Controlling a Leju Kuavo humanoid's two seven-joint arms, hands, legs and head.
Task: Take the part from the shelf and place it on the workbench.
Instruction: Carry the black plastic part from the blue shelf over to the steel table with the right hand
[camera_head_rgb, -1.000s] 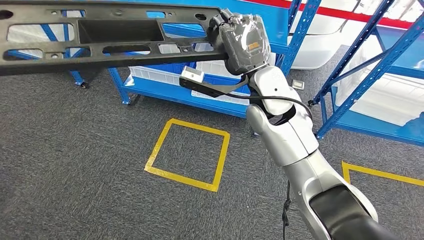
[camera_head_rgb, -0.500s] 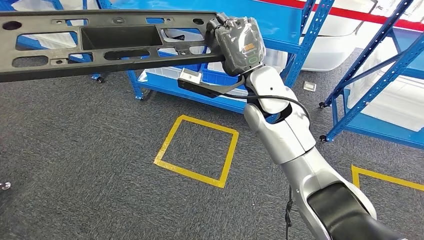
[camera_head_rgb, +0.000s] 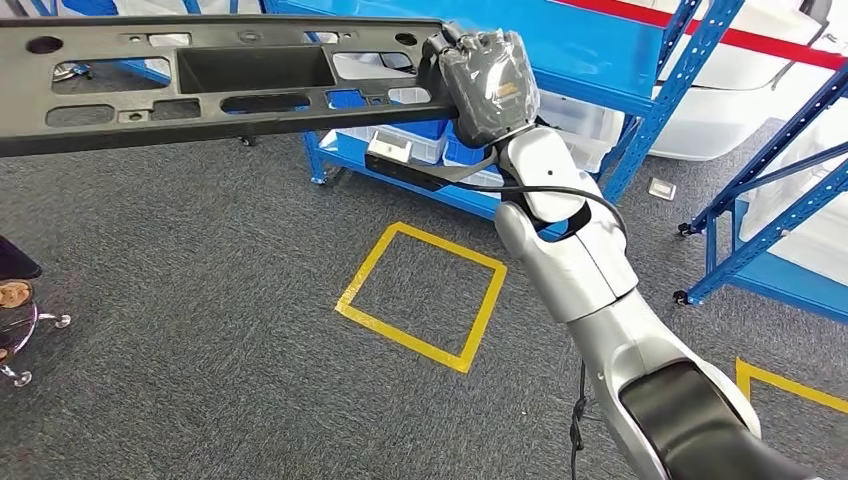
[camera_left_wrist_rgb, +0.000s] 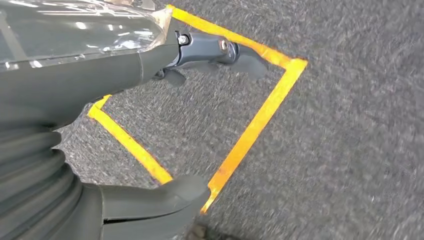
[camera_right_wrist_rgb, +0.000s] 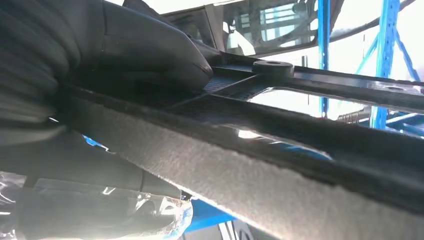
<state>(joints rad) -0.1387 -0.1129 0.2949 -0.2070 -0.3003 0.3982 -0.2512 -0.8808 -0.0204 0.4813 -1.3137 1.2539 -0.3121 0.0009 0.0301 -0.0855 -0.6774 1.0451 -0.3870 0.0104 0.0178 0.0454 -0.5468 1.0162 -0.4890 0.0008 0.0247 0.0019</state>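
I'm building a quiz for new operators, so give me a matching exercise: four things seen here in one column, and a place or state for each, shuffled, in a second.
Things:
1. long black plastic part with cut-outs
2. right hand
3. yellow tape square
4. left hand

Places or states:
A. stuck flat on the grey carpet
B. hangs over the floor, holding nothing
C. held up in the air, level
D. grips one end of the part

Pairs: 1-C, 2-D, 3-A, 4-B

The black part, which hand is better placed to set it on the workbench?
Right. The right hand already grips the part at its end and holds it level. The left hand hangs over the carpet, holding nothing.
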